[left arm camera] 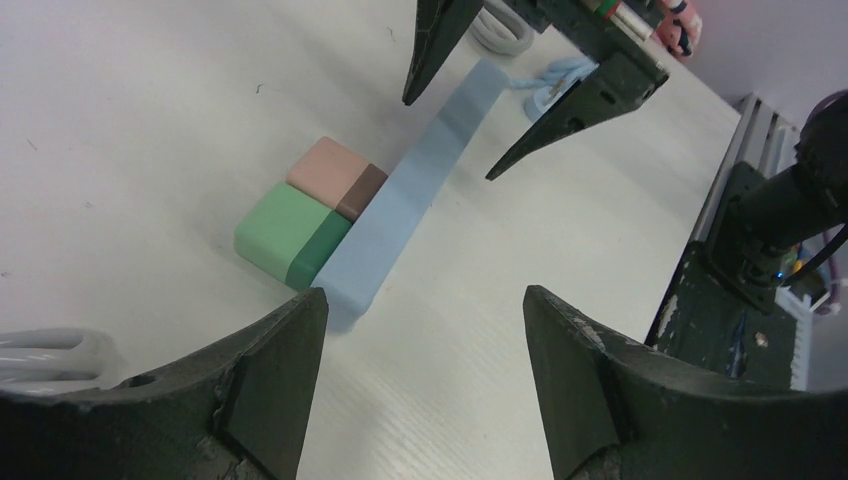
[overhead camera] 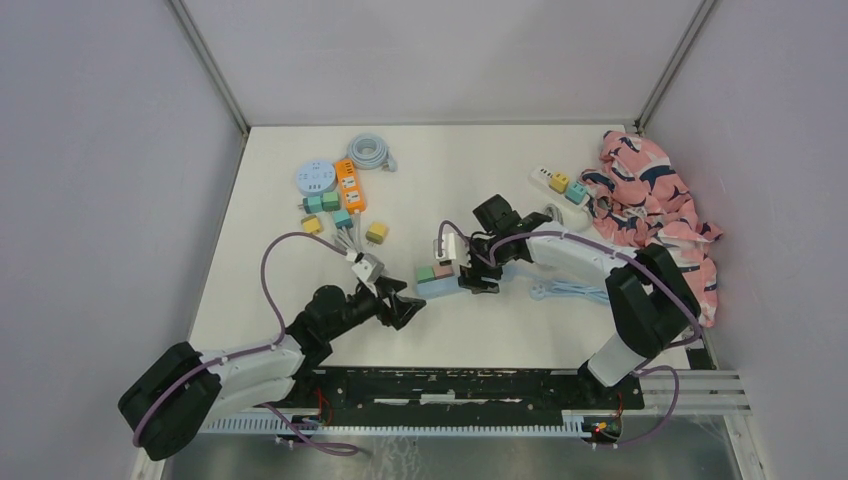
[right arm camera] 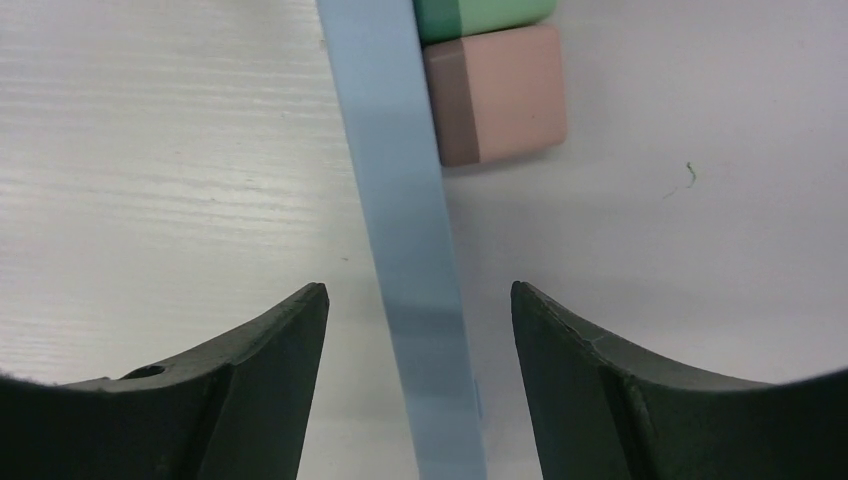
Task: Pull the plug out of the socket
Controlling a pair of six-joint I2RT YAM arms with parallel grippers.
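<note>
A light blue socket strip lies on its side on the white table, with a green plug and a pink plug pushed into it side by side. In the right wrist view the strip runs up between the two spread fingers of my right gripper, which touch neither side; the pink plug and green plug sit beyond. My left gripper stands open just short of the strip's near end, nothing between its fingers. The green plug and pink plug lie ahead on its left.
At the back left lie an orange strip, a round white socket, a coiled cable and several small plugs. A grey camera sits on my left arm. A white strip and a pink cloth lie at the right.
</note>
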